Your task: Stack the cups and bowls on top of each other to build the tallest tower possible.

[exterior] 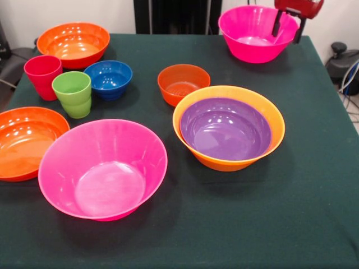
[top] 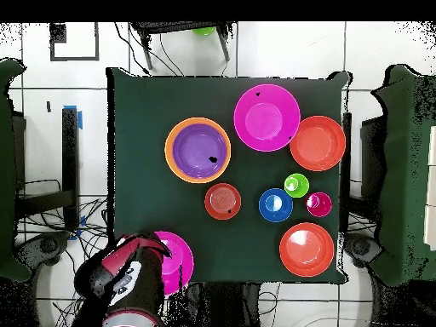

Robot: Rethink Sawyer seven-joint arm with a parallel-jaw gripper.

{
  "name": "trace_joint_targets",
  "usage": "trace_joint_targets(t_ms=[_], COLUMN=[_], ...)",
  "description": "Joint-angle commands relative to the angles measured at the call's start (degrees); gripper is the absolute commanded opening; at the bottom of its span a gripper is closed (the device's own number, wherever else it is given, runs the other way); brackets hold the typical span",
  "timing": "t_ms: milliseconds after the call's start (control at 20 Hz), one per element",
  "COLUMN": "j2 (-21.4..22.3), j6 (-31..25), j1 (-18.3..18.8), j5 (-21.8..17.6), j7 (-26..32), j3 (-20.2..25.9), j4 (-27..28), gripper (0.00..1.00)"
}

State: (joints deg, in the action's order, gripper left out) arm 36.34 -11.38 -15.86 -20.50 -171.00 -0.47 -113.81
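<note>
A: Where are the bowls and cups?

B: All apart on the dark green table (exterior: 291, 185) but for one nested pair. One pink bowl (exterior: 258, 32) sits upright right under the gripper (exterior: 287, 28), at the far corner by the robot. The two dark fingers (exterior: 276, 25) hang spread apart over that bowl's rim, holding nothing.

A: And further from the fingers?

B: Towards the camera comes the small orange bowl (exterior: 183, 83), then the purple bowl (exterior: 225, 128) nested inside the big orange bowl (exterior: 229, 134). That is the only nesting on the table. Further along the far edge from the fingers stands a shallow red-orange bowl (exterior: 73, 43). Just in front of it are the blue bowl (exterior: 109, 78), the red cup (exterior: 42, 75) and the green cup (exterior: 73, 93), clustered close, both cups upright. Farthest from the fingers, near the front edge, a second pink bowl (exterior: 103, 168) stands upright, just beside another shallow bowl (exterior: 25, 141) at the table's side.

A: The room?

B: From above, a white tiled floor (top: 375, 51) surrounds the table, with cables (top: 85, 213) trailing across it. Dark chairs or stands sit at both sides. The red and black arm (top: 128, 285) reaches over the table's corner, covering part of the pink bowl there.
</note>
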Motion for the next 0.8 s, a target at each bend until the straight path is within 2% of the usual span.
trace_joint_targets(t_ms=[50, 500, 550, 800], j2=[-5.0, -6.5, -6.5, -6.3], j6=[3.0, 3.6, 3.8, 4.1], j1=[-0.9, -1.5, -2.0, -1.2], j5=[1.2, 0.9, 0.7, 0.7], j7=[-2.9, -2.4, -2.3, -1.9], j3=[1.3, 0.6, 0.1, 0.8], j4=[1.0, 2.4, 2.7, 2.3], gripper=[1.0, 1.0, 0.0, 0.0])
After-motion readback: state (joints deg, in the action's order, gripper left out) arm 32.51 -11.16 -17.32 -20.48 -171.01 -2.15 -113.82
